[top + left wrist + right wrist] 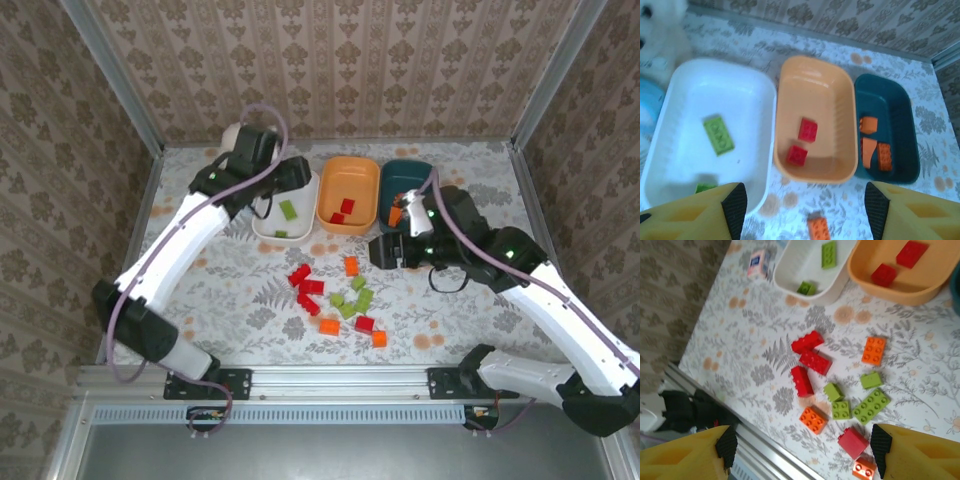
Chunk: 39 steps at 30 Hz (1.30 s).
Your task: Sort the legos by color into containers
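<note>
Noting left gripper (805, 212) spread open, empty, above white dish (740, 95) containing two green legos (718, 134). At its 3 o'clock, orange dish (815, 90) with two red legos (807, 130); further at 3 o'clock, teal dish (897, 110) with orange legos (883, 156). Right gripper (802, 447) likewise open, empty, above loose legos (811, 361) at 6 o'clock of dishes.

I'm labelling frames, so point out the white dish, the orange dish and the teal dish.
White rounded plastic dish (745, 110): left wrist view, bare floor.
Orange rounded plastic dish (820, 90): left wrist view, bare floor.
Dark teal rounded plastic dish (890, 105): left wrist view, bare floor.
</note>
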Each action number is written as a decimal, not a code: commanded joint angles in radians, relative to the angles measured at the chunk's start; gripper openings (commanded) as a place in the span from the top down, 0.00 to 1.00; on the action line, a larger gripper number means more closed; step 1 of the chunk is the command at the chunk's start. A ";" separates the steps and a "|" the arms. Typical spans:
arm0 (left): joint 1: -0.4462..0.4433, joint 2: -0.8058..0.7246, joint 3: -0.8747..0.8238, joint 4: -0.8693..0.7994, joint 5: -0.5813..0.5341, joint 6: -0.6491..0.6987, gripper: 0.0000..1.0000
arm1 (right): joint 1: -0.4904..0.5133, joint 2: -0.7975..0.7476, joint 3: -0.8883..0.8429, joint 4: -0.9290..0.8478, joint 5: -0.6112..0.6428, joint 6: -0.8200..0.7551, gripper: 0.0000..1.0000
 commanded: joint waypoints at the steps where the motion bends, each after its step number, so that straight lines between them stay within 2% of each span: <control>1: 0.001 -0.139 -0.161 0.045 -0.010 -0.049 0.33 | 0.114 0.027 -0.038 -0.018 0.102 -0.039 0.26; 7: 0.017 -0.398 -0.415 -0.027 -0.041 -0.125 0.32 | 0.306 0.126 -0.127 0.056 0.113 -0.094 0.26; 13: 0.018 -0.584 -0.527 -0.092 -0.072 -0.172 0.32 | 0.433 0.376 -0.121 0.063 0.075 -0.233 0.28; 22: 0.019 -0.761 -0.517 -0.213 -0.163 -0.206 0.31 | 0.439 0.661 -0.016 0.027 0.085 -0.378 0.26; 28: 0.020 -0.807 -0.501 -0.267 -0.194 -0.220 0.31 | 0.440 0.716 0.001 0.054 0.122 -0.403 0.27; 36: 0.019 -0.807 -0.504 -0.254 -0.189 -0.235 0.32 | 0.439 0.825 0.032 0.052 0.154 -0.443 0.27; 39: 0.018 -0.800 -0.498 -0.250 -0.188 -0.232 0.31 | 0.437 0.866 0.049 0.035 0.174 -0.446 0.33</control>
